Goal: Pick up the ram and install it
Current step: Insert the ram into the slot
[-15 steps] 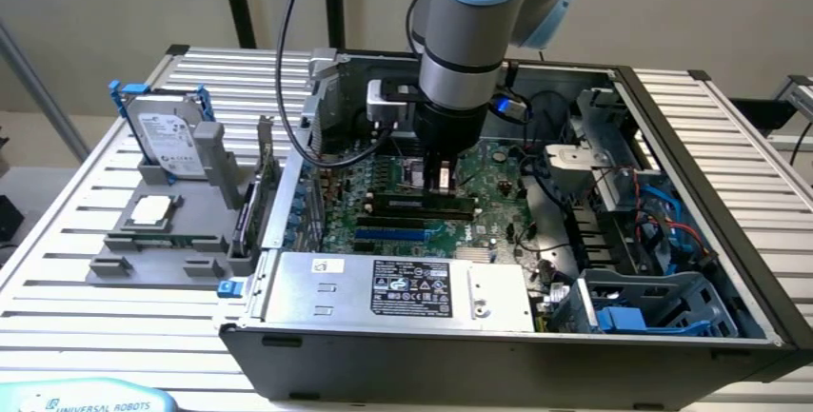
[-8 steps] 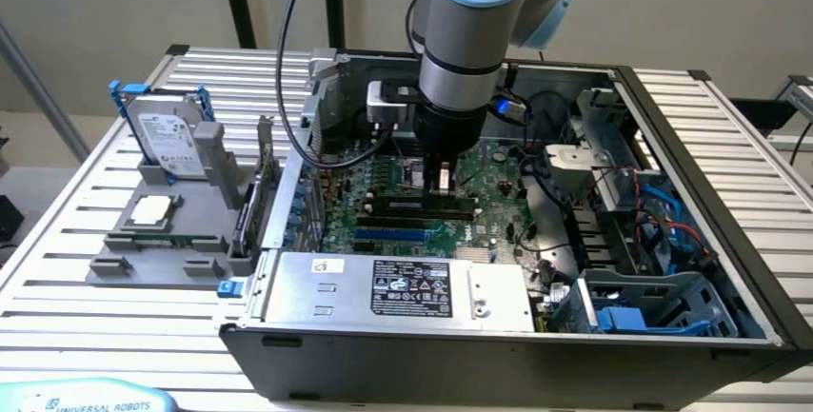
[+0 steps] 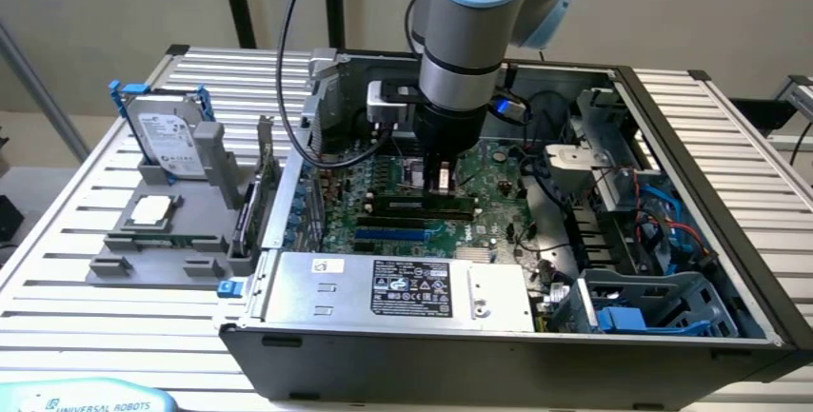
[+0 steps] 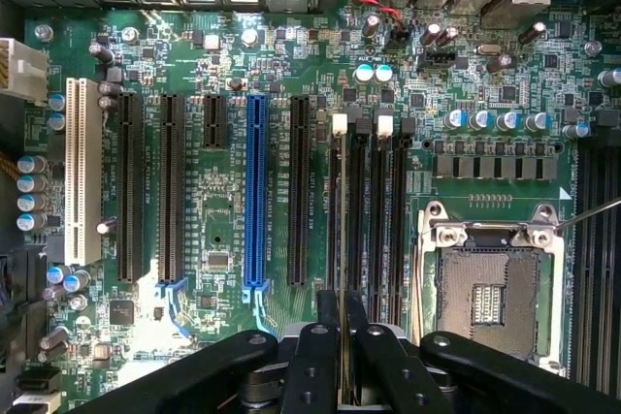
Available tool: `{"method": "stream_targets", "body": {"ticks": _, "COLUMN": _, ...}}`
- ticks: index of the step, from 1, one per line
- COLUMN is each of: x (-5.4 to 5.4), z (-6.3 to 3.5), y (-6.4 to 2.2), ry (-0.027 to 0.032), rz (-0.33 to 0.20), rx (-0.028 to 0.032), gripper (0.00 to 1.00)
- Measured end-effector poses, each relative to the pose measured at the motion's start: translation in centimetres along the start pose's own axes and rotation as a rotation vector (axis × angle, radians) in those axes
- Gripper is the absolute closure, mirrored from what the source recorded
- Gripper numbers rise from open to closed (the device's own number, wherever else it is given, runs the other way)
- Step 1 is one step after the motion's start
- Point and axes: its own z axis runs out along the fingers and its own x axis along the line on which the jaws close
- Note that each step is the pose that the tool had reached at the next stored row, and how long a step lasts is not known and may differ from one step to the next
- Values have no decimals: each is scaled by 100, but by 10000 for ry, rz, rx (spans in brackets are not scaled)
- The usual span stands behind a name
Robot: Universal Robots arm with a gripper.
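Ram (image 4: pixel 343 356) sits edge-on between your gripper (image 4: pixel 343 336) fingers, clamped, directly above the black memory slots (image 4: pixel 367 210) just beside the empty processor socket (image 4: pixel 490 293) inside the case (image 3: pixel 711 203). If it's skewed to the slot, pressing could bend it.

Locate the open computer case (image 3: pixel 711 241) on the tabletop (image 3: pixel 114 326). To the exterior view's left of it, you see a grey holder (image 3: pixel 166 250) carrying a hard drive (image 3: pixel 168 136) and a processor chip (image 3: pixel 148 208).
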Motion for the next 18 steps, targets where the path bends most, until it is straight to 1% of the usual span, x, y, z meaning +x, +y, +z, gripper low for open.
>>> {"method": "stream_targets", "body": {"ticks": 8, "x": 0, "z": 27, "y": -1, "ry": 12, "rz": 0, "rx": -1, "gripper": 86}}
{"method": "stream_targets", "body": {"ticks": 9, "x": 0, "z": 28, "y": -1, "ry": 11, "rz": 1, "rx": 0, "gripper": 85}}
{"method": "stream_targets", "body": {"ticks": 10, "x": 0, "z": 28, "y": -1, "ry": 9, "rz": 1, "rx": 0, "gripper": 79}}
{"method": "stream_targets", "body": {"ticks": 11, "x": 0, "z": 23, "y": -1, "ry": 8, "rz": 0, "rx": 0, "gripper": 79}}
{"method": "stream_targets", "body": {"ticks": 12, "x": -1, "z": 5, "y": 0, "ry": 8, "rz": 1, "rx": -9, "gripper": 72}}
{"method": "stream_targets", "body": {"ticks": 14, "x": -2, "z": -59, "y": 3, "ry": 8, "rz": 2, "rx": -32, "gripper": 72}}
{"method": "stream_targets", "body": {"ticks": 18, "x": -4, "z": -182, "y": 8, "ry": 11, "rz": 3, "rx": -59, "gripper": 72}}
